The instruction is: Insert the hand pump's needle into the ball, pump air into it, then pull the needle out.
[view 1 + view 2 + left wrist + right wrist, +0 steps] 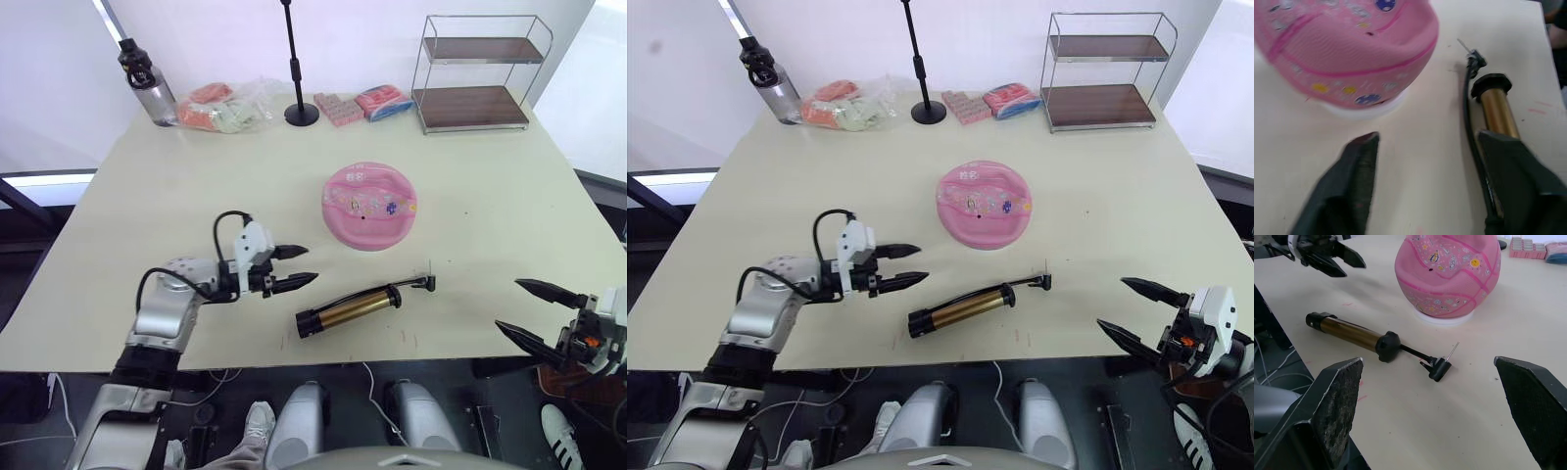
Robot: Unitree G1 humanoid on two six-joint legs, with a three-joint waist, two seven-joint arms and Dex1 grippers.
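**Pre-grasp: pump and ball both untouched**

The ball (pixel 370 206) sat partly squashed on a white ring near the table's (pixel 118 176) middle, its black valve hole facing up. The hand pump (pixel 351 308) lay flat between the ball and the near edge, apart from the ball, barrel end toward my left side. Its hose ran to the needle (pixel 1452 351), which stood tilted up off the table on its black fitting, toward my right and nearer the ball.

My left gripper (pixel 294 266) hovered just beside the pump's barrel end, fingers spread and empty. My right gripper (pixel 1128 309) hung off the near right corner, well apart from everything, fingers wide and empty.

Judged step: nothing inserted; picking up came first. Next move would call for seizing the small fitting squarely and aiming the pin at the valve hole while the ball was steadied.
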